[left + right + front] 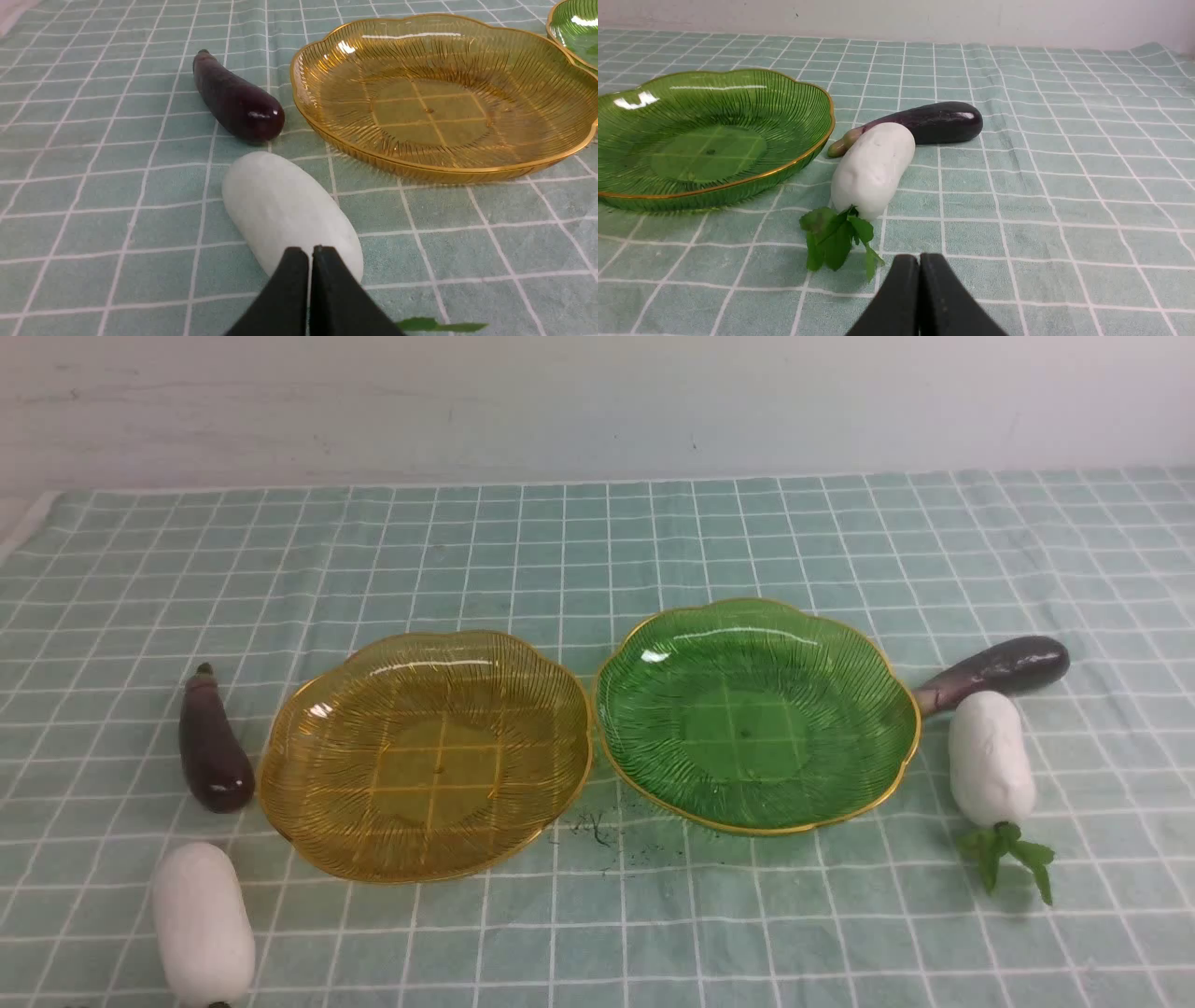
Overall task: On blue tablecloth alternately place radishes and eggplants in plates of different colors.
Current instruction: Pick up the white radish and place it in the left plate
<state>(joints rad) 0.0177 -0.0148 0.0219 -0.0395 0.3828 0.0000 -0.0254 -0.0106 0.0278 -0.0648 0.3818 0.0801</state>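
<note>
On the blue tablecloth (597,532) an amber plate (425,756) and a green plate (756,714) stand side by side, both empty. Left of the amber plate lie an eggplant (213,744) and a radish (203,924). Right of the green plate lie an eggplant (1004,670) and a radish (991,758) with green leaves. In the left wrist view my left gripper (310,252) is shut and empty, short of the near end of the left radish (285,210), with the eggplant (236,98) beyond. In the right wrist view my right gripper (920,259) is shut and empty, short of the right radish (873,170) and eggplant (938,122).
A pale wall (597,401) runs along the far edge of the cloth. Small dark specks (597,831) lie on the cloth between the plates' near rims. The cloth's left edge (23,527) shows at the far left. Neither arm shows in the front view.
</note>
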